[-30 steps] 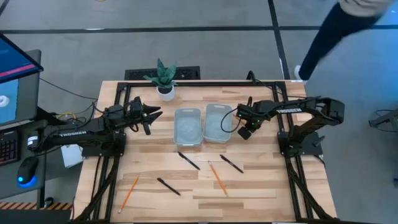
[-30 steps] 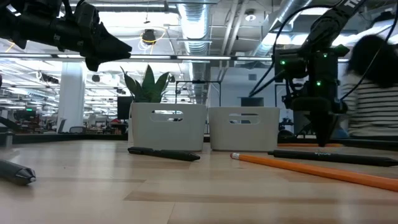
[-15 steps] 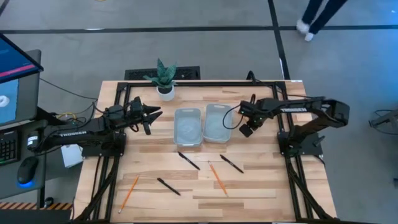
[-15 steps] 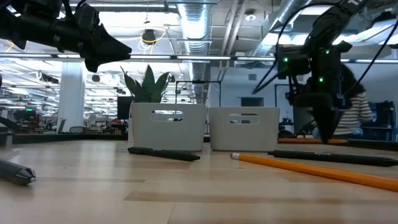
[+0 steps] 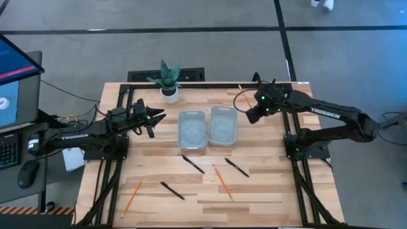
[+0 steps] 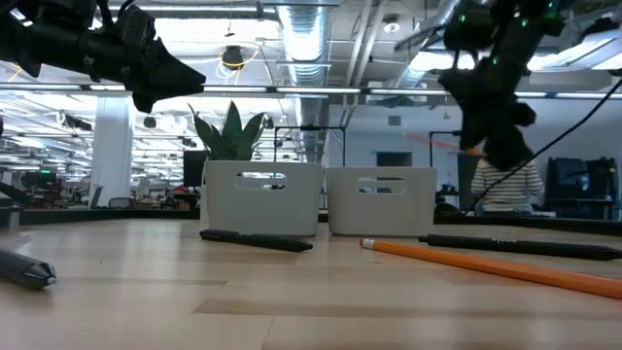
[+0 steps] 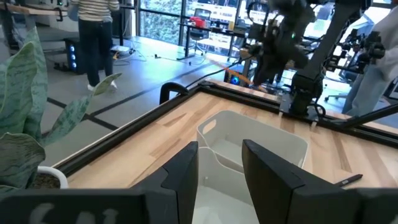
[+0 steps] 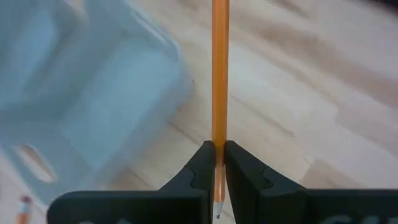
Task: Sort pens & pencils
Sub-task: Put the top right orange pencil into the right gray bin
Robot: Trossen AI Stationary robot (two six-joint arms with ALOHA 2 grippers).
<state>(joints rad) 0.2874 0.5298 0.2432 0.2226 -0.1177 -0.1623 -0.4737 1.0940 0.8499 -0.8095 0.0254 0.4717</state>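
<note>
My right gripper point(image 5: 252, 113) hangs above the table just right of the right-hand bin point(image 5: 222, 125). It is shut on an orange pencil point(image 8: 219, 74), which shows as a blurred streak in the low view point(image 6: 434, 140). Two more orange pencils point(image 5: 222, 181) point(image 5: 131, 196) and three black pens point(image 5: 193, 164) point(image 5: 236, 167) point(image 5: 172, 190) lie flat on the wood nearer the front. My left gripper point(image 5: 158, 117) waits open and empty, left of the left-hand bin point(image 5: 192, 129). My right gripper pinches the pencil's shaft point(image 8: 219, 138) between its two fingertips, close to the sharpened end point(image 8: 217, 208). The long part of the pencil sticks out beyond the fingers. The pencil is lifted clear of the table and lies about level in the low view.
Two pale open bins stand side by side at the table's middle, toward the far edge. A small potted plant point(image 5: 168, 79) stands at the far left. A black frame rail point(image 5: 210, 84) runs along the far edge. A person point(image 6: 505, 185) stands in the room behind.
My right gripper has risen and gone toward the table's far edge, beside the right-hand bin, and its arm has stretched out. It carries the orange pencil up with it, clear of the table. The person behind has walked on.
</note>
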